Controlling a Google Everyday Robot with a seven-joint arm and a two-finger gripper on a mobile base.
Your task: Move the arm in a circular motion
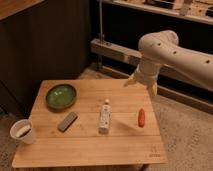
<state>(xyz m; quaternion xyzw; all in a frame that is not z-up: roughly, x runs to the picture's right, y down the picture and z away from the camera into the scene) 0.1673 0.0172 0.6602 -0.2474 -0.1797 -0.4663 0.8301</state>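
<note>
Dim, warm light — the gripper (141, 85) shows pale above the table (90, 145) corner.

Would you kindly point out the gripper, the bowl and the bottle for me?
gripper (140, 86): camera view, between its fingertips, above the table's (90, 146) far right edge.
bowl (61, 95): camera view, bare green inside.
bottle (104, 116): camera view, mid-body.

Smooth, matt cream plastic covers the arm (172, 47) and its gripper (140, 86), right of centre. The table (90, 145) is pale, grained wood.
</note>
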